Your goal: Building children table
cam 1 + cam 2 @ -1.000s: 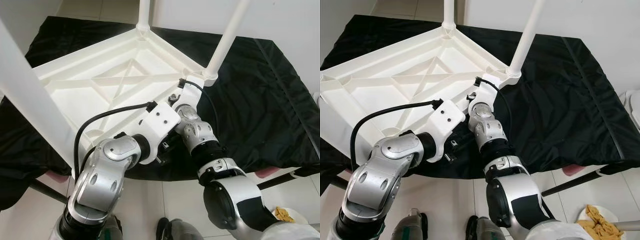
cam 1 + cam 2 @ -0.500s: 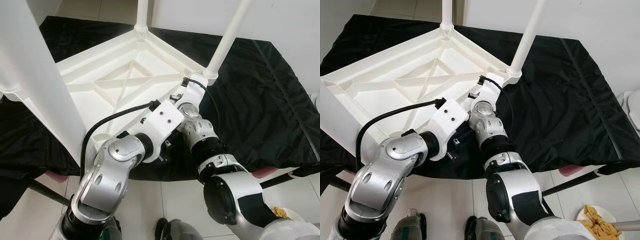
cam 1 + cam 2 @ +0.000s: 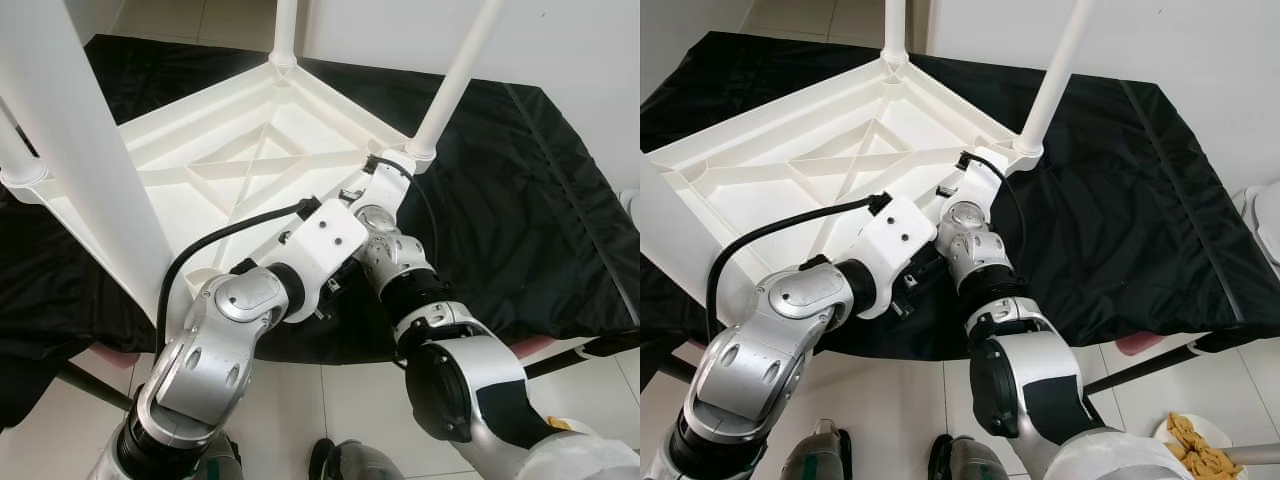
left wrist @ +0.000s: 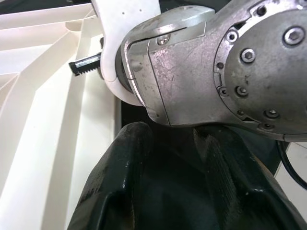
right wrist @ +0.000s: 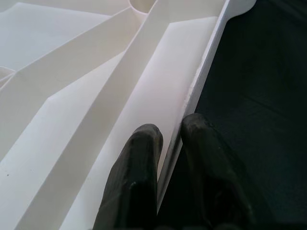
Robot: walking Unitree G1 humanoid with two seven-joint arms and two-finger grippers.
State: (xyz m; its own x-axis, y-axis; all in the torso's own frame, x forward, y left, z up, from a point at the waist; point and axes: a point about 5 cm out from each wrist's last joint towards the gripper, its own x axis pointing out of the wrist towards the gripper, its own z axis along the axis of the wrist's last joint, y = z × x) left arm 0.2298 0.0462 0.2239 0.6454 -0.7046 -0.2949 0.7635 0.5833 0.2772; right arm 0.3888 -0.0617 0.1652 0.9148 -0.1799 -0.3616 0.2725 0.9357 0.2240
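A white plastic children's table (image 3: 250, 160) lies upside down on a black cloth (image 3: 520, 200), tilted, with its near left corner raised. Its legs point up: two at the back (image 3: 455, 80) (image 3: 285, 30) and a big one close on the left (image 3: 90, 170). My right gripper (image 5: 171, 132) is shut on the table's near rim (image 5: 204, 76), one finger inside and one outside. In the left eye view that gripper (image 3: 350, 196) sits near the right back leg. My left gripper (image 4: 170, 132) is by the same rim, just left of the right arm's silver wrist (image 4: 216, 62).
The cloth-covered surface ends at its front edge, right before my body. Tiled floor (image 3: 330, 400) lies below. A white plate with food (image 3: 1200, 440) sits on the floor at lower right. A white wall (image 3: 580, 40) stands behind the table.
The table has swung and tilted: its near left corner and big leg moved right and up. Both arms shifted slightly forward along the rim.
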